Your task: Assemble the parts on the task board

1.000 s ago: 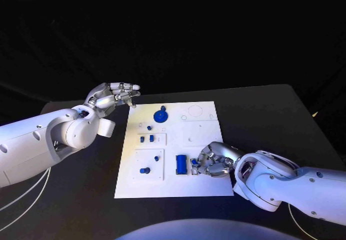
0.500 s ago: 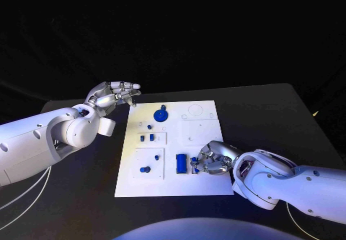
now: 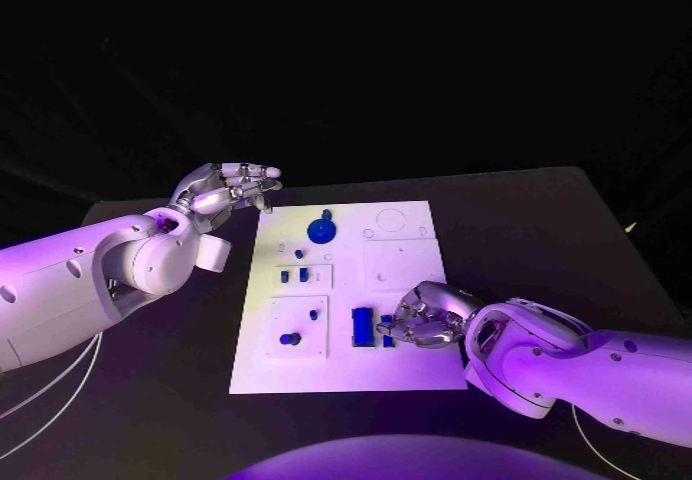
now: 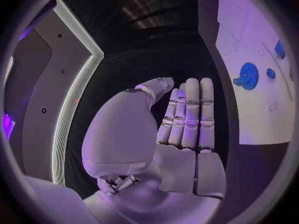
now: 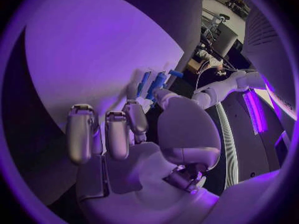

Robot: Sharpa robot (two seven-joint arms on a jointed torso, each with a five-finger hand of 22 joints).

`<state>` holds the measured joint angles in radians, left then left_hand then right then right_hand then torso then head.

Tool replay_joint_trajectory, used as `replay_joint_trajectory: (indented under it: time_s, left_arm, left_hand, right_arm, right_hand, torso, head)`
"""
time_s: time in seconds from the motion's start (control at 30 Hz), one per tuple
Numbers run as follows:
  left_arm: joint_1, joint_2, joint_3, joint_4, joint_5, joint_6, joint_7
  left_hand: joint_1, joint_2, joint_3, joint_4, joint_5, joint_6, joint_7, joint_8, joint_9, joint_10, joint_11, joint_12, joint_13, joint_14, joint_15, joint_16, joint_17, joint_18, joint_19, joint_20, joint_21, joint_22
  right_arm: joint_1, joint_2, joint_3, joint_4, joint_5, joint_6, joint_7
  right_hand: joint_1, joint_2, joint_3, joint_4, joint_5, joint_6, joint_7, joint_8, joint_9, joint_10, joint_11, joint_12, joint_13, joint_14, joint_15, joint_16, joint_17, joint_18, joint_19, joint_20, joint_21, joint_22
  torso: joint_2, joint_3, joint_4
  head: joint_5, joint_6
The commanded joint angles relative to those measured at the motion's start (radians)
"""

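The white task board (image 3: 404, 275) lies in the middle of the table. On it are a blue gear (image 3: 320, 232), two small blue parts (image 3: 294, 275), a blue peg (image 3: 313, 316), a blue round part (image 3: 290, 339) and a blue block (image 3: 362, 327). My right hand (image 3: 427, 316) hovers over the board's near right part, nearly closed, by a small blue part (image 3: 387, 326) beside the block; the right wrist view shows thumb and finger near that blue part (image 5: 156, 83). My left hand (image 3: 225, 190) hovers off the board's far left corner, loosely curled, holding nothing. The gear (image 4: 248, 75) also appears in the left wrist view.
Black table (image 3: 548, 230) surrounds the board, with free room on its right and near sides. The board's far right part (image 3: 392, 222) carries only outlines and small holes.
My right hand has edged slightly toward the blue block, its fingers still nearly closed by the small blue part. The left arm has not moved.
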<state>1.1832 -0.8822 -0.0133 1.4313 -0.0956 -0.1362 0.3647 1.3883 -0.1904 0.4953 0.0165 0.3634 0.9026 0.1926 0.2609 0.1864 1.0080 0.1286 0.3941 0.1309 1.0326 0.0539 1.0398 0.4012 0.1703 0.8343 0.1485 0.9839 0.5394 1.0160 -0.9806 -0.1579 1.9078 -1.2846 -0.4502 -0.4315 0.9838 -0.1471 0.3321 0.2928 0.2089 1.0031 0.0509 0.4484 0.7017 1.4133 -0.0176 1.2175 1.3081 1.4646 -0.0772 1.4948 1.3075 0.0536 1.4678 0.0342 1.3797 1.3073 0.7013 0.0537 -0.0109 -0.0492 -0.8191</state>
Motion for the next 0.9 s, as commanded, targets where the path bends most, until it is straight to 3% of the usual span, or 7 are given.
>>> replay_joint_trajectory:
  time_s: [0.03,0.13,0.3,0.43,0.53,0.8,0.9]
  left_arm:
    - [0.000,0.001,0.000,0.003,-0.002,0.015,0.004]
    - [0.000,0.000,0.000,0.003,-0.002,0.015,0.004]
    - [0.000,0.000,0.000,0.002,-0.002,0.015,0.004]
    - [0.000,0.000,0.000,0.001,-0.002,0.015,0.005]
    - [0.000,0.001,0.000,0.001,-0.002,0.015,0.005]
    - [0.000,0.007,0.000,-0.008,-0.002,0.016,0.007]
    - [0.000,0.011,0.000,-0.014,-0.002,0.016,0.008]
  left_hand:
    - [0.001,0.009,0.001,-0.006,0.004,-0.006,0.003,-0.004,-0.001,-0.008,-0.002,0.003,0.002,-0.008,-0.001,-0.003,-0.002,0.013,-0.004,0.000,-0.002,0.001]
    - [0.001,0.010,0.002,-0.006,0.004,-0.006,0.003,-0.004,-0.001,-0.008,-0.002,0.003,0.002,-0.007,-0.001,-0.003,-0.002,0.013,-0.004,0.000,-0.002,0.001]
    - [0.001,0.010,0.002,-0.006,0.004,-0.006,0.003,-0.004,-0.001,-0.008,-0.002,0.003,0.002,-0.007,-0.001,-0.003,-0.002,0.013,-0.004,0.000,-0.002,0.001]
    - [0.001,0.010,0.002,-0.006,0.004,-0.006,0.003,-0.004,-0.001,-0.008,-0.002,0.003,0.002,-0.007,-0.001,-0.003,-0.002,0.013,-0.004,0.000,-0.002,0.001]
    - [0.001,0.010,0.002,-0.006,0.004,-0.006,0.003,-0.004,-0.001,-0.008,-0.002,0.003,0.002,-0.007,-0.001,-0.003,-0.002,0.013,-0.004,0.000,-0.002,0.001]
    - [0.001,0.010,0.002,-0.006,0.004,-0.006,0.003,-0.004,-0.001,-0.008,-0.002,0.003,0.002,-0.007,-0.001,-0.003,-0.002,0.013,-0.004,0.000,-0.002,0.001]
    - [0.001,0.010,0.002,-0.006,0.004,-0.006,0.003,-0.004,-0.001,-0.008,-0.002,0.003,0.002,-0.007,-0.001,-0.003,-0.002,0.013,-0.004,0.000,-0.002,0.001]
  right_arm:
    - [-0.001,0.000,0.000,0.002,-0.017,0.015,-0.002]
    - [-0.001,-0.003,0.000,0.003,-0.020,0.014,0.000]
    - [-0.001,-0.015,0.000,0.005,-0.030,0.012,0.014]
    - [-0.001,-0.020,0.000,0.006,-0.045,0.036,0.036]
    - [-0.001,-0.022,0.000,0.005,-0.052,0.039,0.043]
    - [0.006,-0.043,0.001,0.009,-0.011,-0.046,0.067]
    - [0.026,-0.054,0.003,0.007,0.085,-0.094,0.116]
  right_hand:
    - [-0.007,0.000,-0.006,-0.001,-0.004,0.006,0.001,0.000,-0.001,0.007,-0.002,0.004,0.021,0.071,-0.005,0.003,0.077,-0.016,0.048,-0.008,0.002,0.213]
    - [-0.006,0.000,-0.007,-0.001,-0.005,0.006,0.001,0.000,-0.001,0.007,-0.002,0.004,0.021,0.071,-0.005,0.004,0.077,-0.016,0.049,-0.008,0.004,0.214]
    - [0.060,-0.005,-0.016,-0.011,0.002,0.003,0.000,0.000,-0.002,0.008,-0.003,0.003,0.022,0.071,-0.007,0.004,0.079,-0.016,0.048,-0.010,0.003,0.214]
    - [0.189,-0.022,-0.017,-0.047,-0.111,0.000,0.001,-0.002,-0.008,0.005,-0.003,-0.002,0.022,0.072,-0.006,0.005,0.083,-0.015,0.046,-0.009,-0.004,0.212]
    - [0.216,-0.028,-0.016,-0.056,-0.124,0.001,0.001,-0.003,-0.010,0.004,-0.003,-0.005,0.021,0.072,-0.006,0.006,0.085,-0.014,0.045,-0.009,-0.006,0.211]
    - [0.208,-0.028,-0.025,-0.037,-0.115,-0.009,0.008,-0.011,-0.015,-0.012,0.002,-0.035,0.002,0.069,-0.002,0.001,0.075,-0.009,0.037,-0.006,-0.034,0.204]
    - [0.205,-0.029,-0.032,-0.025,-0.105,-0.019,0.013,-0.016,-0.018,-0.026,0.007,-0.060,-0.013,0.064,0.002,-0.009,0.055,-0.004,0.027,-0.004,-0.064,0.196]
  torso:
    - [0.000,0.0002,-0.0004]
    - [0.000,0.0005,-0.0008]
    - [-0.001,0.0004,-0.0006]
    - [-0.002,0.0009,-0.0018]
    - [0.000,0.0008,-0.0008]
    - [-0.004,-0.0012,-0.0009]
    - [-0.004,-0.0012,-0.0008]
  head:
    - [-0.001,-0.001]
    - [0.000,-0.002]
    - [-0.001,-0.002]
    - [0.000,-0.002]
    - [-0.001,-0.001]
    - [-0.005,0.005]
    - [-0.005,0.013]
